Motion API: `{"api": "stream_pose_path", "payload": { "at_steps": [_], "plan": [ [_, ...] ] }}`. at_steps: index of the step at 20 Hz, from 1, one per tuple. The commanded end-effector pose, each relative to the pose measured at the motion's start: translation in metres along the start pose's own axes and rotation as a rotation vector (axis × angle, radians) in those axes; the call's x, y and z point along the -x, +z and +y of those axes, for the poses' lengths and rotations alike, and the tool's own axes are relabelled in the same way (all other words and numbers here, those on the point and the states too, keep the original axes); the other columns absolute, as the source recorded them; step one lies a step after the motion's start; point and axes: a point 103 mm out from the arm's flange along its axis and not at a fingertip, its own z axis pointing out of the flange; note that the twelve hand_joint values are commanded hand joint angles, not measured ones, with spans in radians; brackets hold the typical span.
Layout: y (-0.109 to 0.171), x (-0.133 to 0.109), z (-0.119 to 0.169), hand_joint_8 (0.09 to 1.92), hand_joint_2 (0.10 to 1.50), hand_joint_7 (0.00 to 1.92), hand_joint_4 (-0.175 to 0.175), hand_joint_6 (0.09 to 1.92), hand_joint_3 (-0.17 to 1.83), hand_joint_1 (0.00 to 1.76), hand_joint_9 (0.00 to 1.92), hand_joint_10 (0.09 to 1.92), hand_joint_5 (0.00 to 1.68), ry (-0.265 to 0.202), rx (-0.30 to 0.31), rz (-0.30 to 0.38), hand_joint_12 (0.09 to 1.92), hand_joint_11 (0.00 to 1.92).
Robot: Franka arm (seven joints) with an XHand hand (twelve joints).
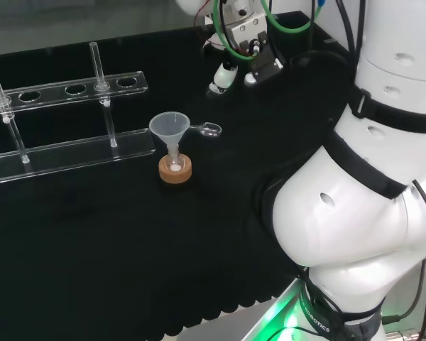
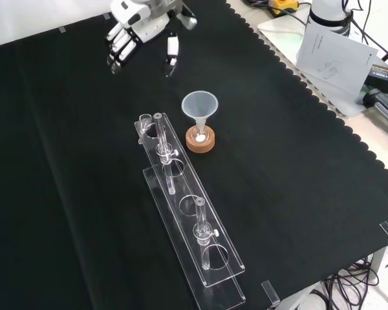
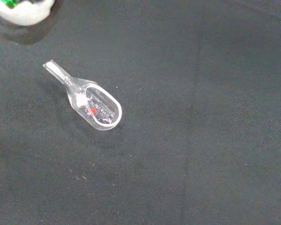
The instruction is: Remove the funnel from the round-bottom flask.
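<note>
Meanwhile, the funnel [image 1: 170,128] stood upright with its stem in the flask on a cork ring [image 1: 175,170], just beside the clear rack [image 2: 187,223]. The hand [image 2: 126,35] hung above the cloth, well apart from it, fingers relaxed and holding nothing. A small clear scoop [image 3: 92,106] lay on the cloth near the funnel.

On the black cloth [image 2: 64,194] we see a clear rack [image 2: 189,226] holding upright glass tubes, and a small clear scoop [image 3: 94,104] lying flat, apart from it.
</note>
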Motion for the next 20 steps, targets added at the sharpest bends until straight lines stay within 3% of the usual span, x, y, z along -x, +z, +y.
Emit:
{"api": "stream_pose_path", "payload": {
  "at_steps": [1,4,7,14,20],
  "plan": [
    [-0.008,0.012,-0.031,0.64,0.61,0.20,-0.017,0.09,0.31,0.72,0.44,0.63,0.37,0.032,-0.005,0.009,1.36,0.23],
    [-0.012,0.009,-0.036,0.64,0.62,0.21,-0.017,0.09,0.31,0.70,0.45,0.62,0.38,0.035,0.007,0.019,1.36,0.24],
    [-0.026,-0.010,-0.058,0.64,0.63,0.22,-0.016,0.09,0.32,0.61,0.46,0.62,0.38,0.030,0.027,0.005,1.36,0.25],
    [-0.051,-0.042,-0.096,0.63,0.64,0.22,-0.010,0.09,0.31,0.55,0.46,0.61,0.34,-0.009,-0.025,0.040,1.38,0.28],
    [-0.046,-0.081,-0.115,0.61,0.66,0.17,-0.007,0.09,0.31,0.61,0.42,0.60,0.32,-0.024,-0.068,0.061,1.39,0.31]
  ]
}}
